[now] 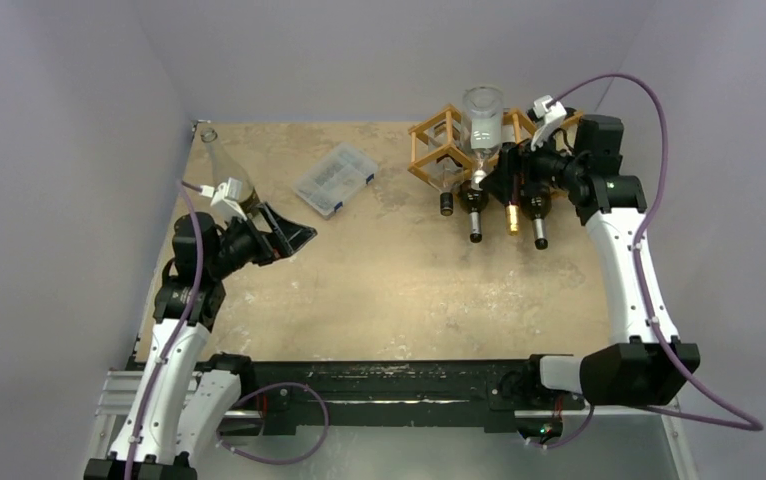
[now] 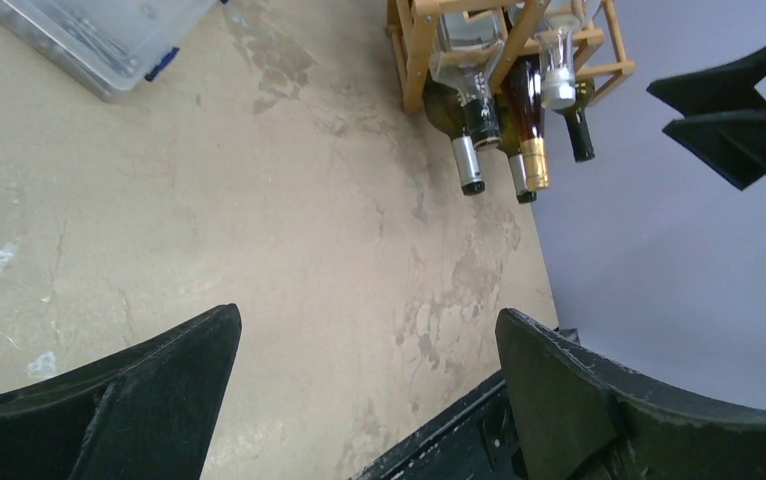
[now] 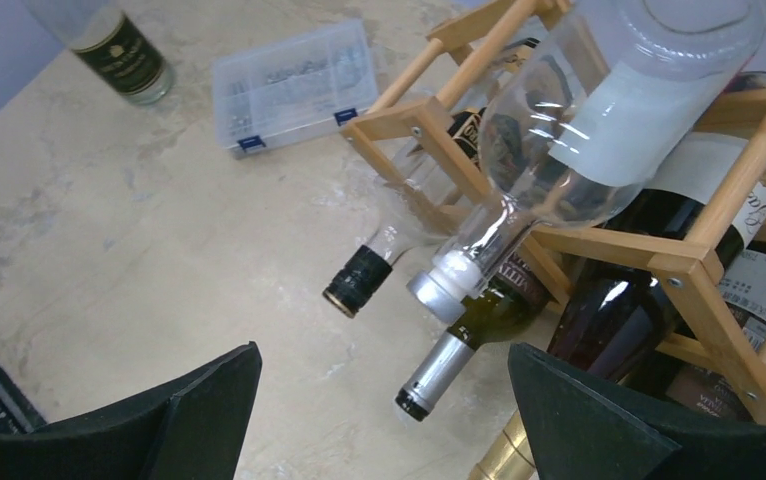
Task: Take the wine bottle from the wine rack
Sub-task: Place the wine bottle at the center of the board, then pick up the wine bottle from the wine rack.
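Right fingers spread wide and empty, just in front of the wine rack at the counter's far right. Clear wine bottle lies on top of the rack, neck toward them; dark bottles sit below. Left fingers spread wide, empty, well apart from the rack.

light-brown wine rack, black jaws, mottled beige table

The left pincer was held spread wide above the desk; bottles were seen protruding from the wine rack, a clear box lying apart.
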`<action>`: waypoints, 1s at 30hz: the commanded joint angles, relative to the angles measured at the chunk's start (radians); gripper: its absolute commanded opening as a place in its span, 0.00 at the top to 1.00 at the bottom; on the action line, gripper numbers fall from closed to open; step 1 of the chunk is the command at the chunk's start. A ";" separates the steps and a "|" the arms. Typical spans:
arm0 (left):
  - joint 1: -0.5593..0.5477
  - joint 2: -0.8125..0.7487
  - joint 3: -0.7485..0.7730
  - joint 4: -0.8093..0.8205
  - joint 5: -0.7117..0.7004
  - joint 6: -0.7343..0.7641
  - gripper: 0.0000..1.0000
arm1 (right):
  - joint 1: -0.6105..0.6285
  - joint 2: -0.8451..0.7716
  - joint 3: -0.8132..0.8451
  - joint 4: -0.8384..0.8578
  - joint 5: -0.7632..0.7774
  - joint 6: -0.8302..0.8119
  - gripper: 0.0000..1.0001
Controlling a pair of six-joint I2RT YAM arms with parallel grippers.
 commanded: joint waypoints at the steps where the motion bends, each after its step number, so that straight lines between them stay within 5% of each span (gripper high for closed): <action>1: -0.072 0.021 -0.019 0.020 -0.031 -0.013 0.00 | 0.064 0.034 0.046 0.109 0.198 0.089 0.03; 13: -0.149 0.014 -0.113 0.069 -0.093 -0.072 0.00 | 0.227 0.148 0.004 0.319 0.620 0.366 0.07; 22: -0.150 0.008 -0.118 0.062 -0.110 -0.076 0.00 | 0.248 0.178 -0.047 0.395 0.698 0.472 0.26; 30: -0.150 0.011 -0.123 0.062 -0.113 -0.073 0.00 | 0.258 0.186 -0.094 0.407 0.728 0.510 0.30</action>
